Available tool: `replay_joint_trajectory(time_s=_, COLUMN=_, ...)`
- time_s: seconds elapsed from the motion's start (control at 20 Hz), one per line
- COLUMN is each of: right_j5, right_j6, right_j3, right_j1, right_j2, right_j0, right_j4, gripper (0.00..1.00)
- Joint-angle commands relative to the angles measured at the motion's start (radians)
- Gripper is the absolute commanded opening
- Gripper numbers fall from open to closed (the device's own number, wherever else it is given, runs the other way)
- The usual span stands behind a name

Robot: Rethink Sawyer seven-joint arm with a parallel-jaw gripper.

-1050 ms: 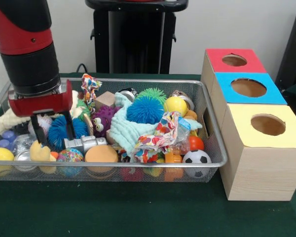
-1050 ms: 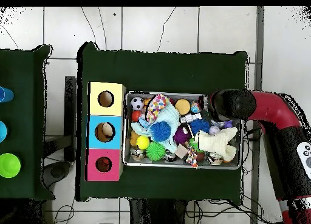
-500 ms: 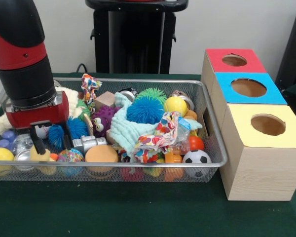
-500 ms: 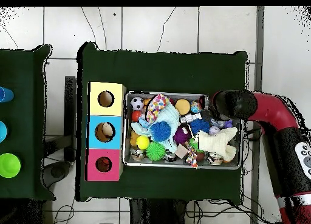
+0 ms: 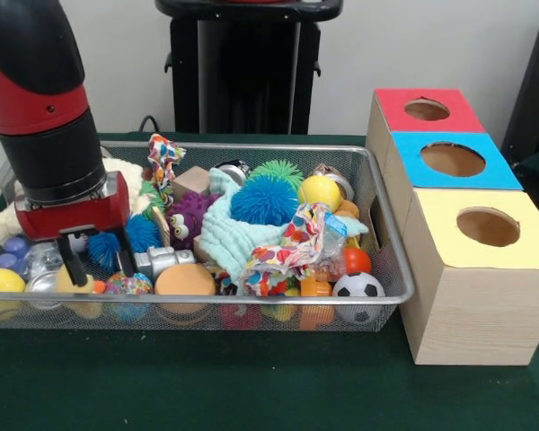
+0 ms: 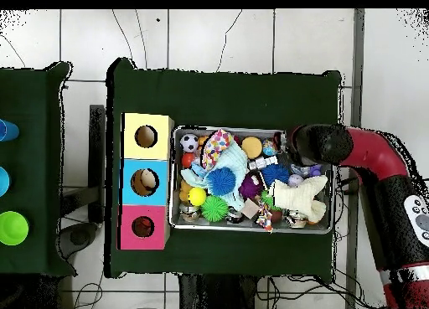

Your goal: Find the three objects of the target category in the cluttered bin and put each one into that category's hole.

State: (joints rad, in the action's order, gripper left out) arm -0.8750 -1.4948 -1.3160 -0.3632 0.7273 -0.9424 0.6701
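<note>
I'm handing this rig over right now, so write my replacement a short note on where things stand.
Tool: open, holding nothing, low in the wire bin at the end farthest from the boxes, fingers in front of a small blue spiky ball.
Boxes beside the bin: red box, blue box, yellow box.
Done: nothing visibly sorted; the blue hole may hold something in the overhead view.
Left: find and drop all three targets.

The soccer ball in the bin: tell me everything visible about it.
The soccer ball is small, white with black patches, and looks smooth and glossy. It sits low in the wire bin, in the front corner nearest the yellow-topped box, against the mesh. An orange toy lies beside it and a red ball just behind. The end effector is at the bin's opposite end.
</note>
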Motion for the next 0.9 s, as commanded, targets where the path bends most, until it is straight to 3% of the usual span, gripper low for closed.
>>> replay_joint_trajectory(time_s=0.05, right_j5=-0.086, right_j6=0.359, right_j3=0.070, right_j1=0.031, right_j2=0.023, right_j0=0.027, right_j4=0.041, gripper=1.00)
replay_joint_trajectory(time_s=0.7, right_j5=-0.242, right_j6=0.461, right_j3=0.175, right_j1=-0.013, right_j2=0.017, right_j0=0.052, right_j4=0.016, gripper=1.00)
replay_joint_trajectory(time_s=0.9, right_j5=-0.233, right_j6=0.406, right_j3=0.113, right_j1=-0.100, right_j2=-0.017, right_j0=0.068, right_j4=0.039, gripper=1.00)
